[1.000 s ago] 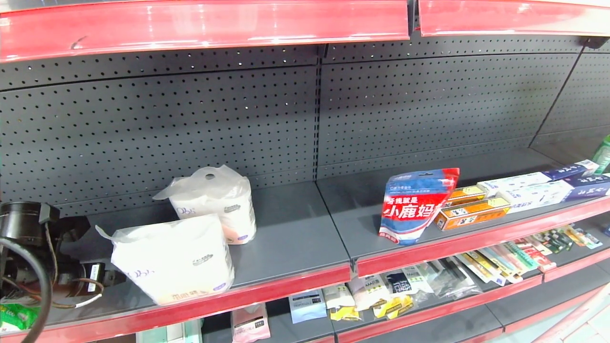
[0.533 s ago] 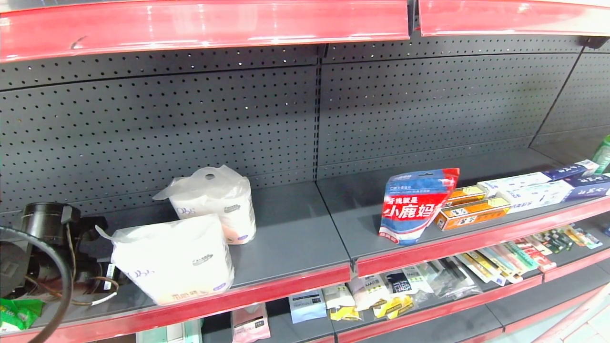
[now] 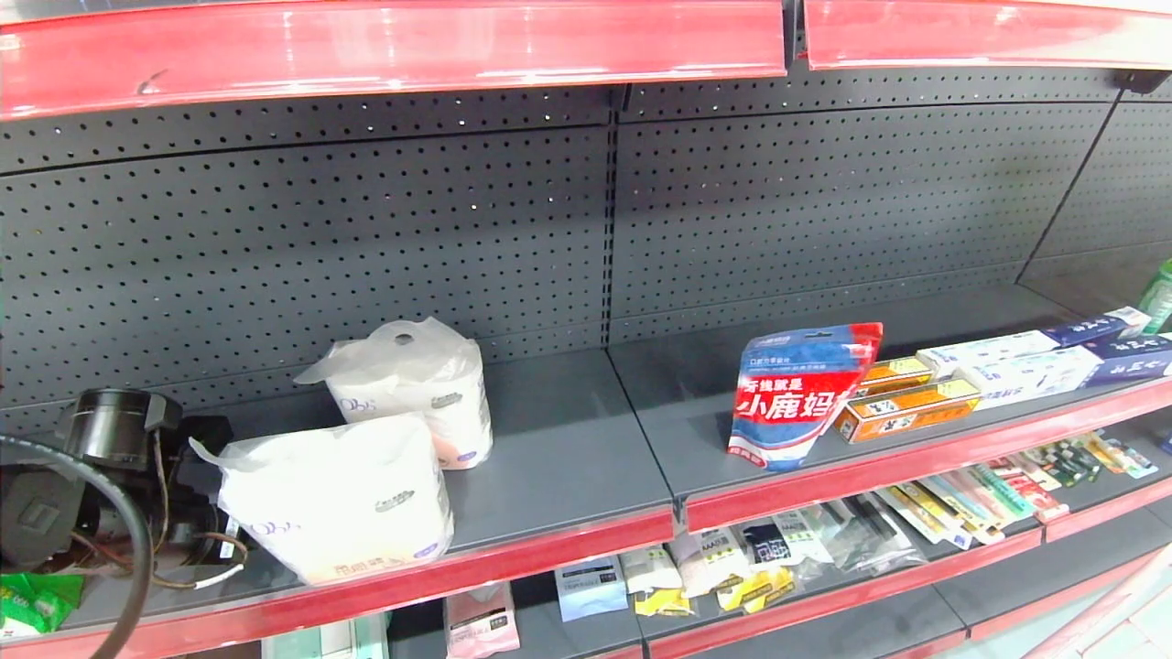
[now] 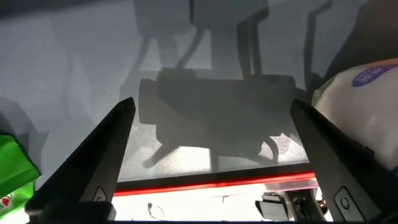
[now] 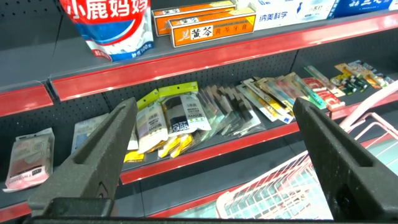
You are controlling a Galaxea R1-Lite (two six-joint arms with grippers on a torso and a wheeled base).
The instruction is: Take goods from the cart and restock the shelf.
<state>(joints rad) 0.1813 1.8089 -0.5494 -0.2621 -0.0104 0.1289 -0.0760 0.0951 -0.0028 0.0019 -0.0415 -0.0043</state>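
Note:
A white tissue pack [image 3: 339,499] stands at the front left of the grey shelf [image 3: 568,458], with a second white pack [image 3: 412,389] behind it. My left arm [image 3: 101,458] rests low over the shelf just left of the front pack. In the left wrist view my left gripper [image 4: 211,106] is open with bare shelf between its fingers, and the front pack [image 4: 367,118] lies against the outside of one finger. My right gripper [image 5: 214,102] hangs open and empty in front of the lower shelves, above the pink wire cart [image 5: 298,193].
A blue and red pouch [image 3: 797,394] stands mid-shelf, beside orange boxes [image 3: 906,407] and white toothpaste boxes [image 3: 1016,366]. A green packet [image 3: 27,604] lies by the left arm. Lower shelves hold several packets [image 5: 174,118]. The shelf between the packs and the pouch is bare.
My left arm has moved right along the shelf toward the front white pack, and the pack has shifted slightly right. The rest of the shelf is unchanged.

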